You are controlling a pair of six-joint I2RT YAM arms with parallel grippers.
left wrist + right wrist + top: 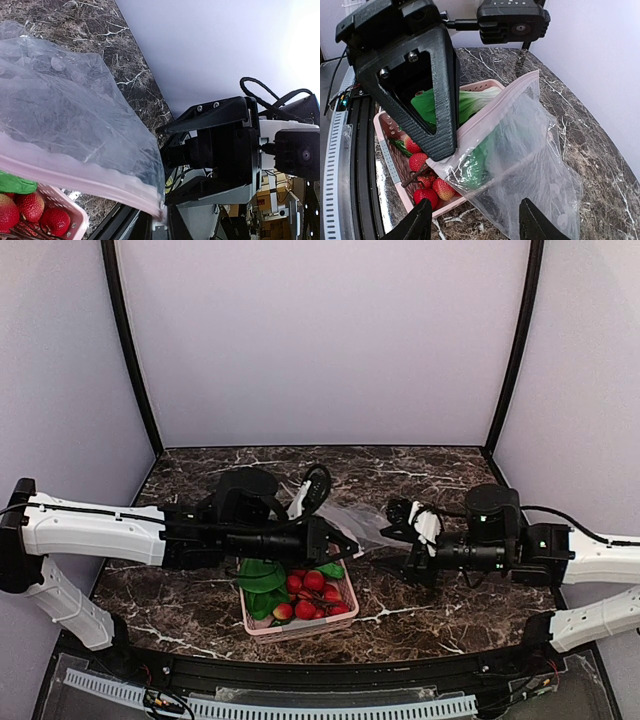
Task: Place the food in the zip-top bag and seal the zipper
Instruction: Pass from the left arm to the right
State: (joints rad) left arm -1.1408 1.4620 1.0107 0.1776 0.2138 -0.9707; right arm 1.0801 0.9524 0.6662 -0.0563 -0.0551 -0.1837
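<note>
Left gripper pinches clear floppy plastic bag by its pale zipper strip; right gripper gapes, empty. Leafy green toy bok choy lies in pink slatted basket; apparently nothing bagged or sealed yet.

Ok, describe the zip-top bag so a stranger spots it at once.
On the dark marble table, find the pink basket near the front edge. Behind it, pinched by the left gripper, hangs the zip-top bag: the only clear, floppy thing, edged with a pink strip.

The left arm and right arm have white shells, black joints and looping black cables; the left gripper has a black triangular finger bearing seemingly two silver screws.
</note>
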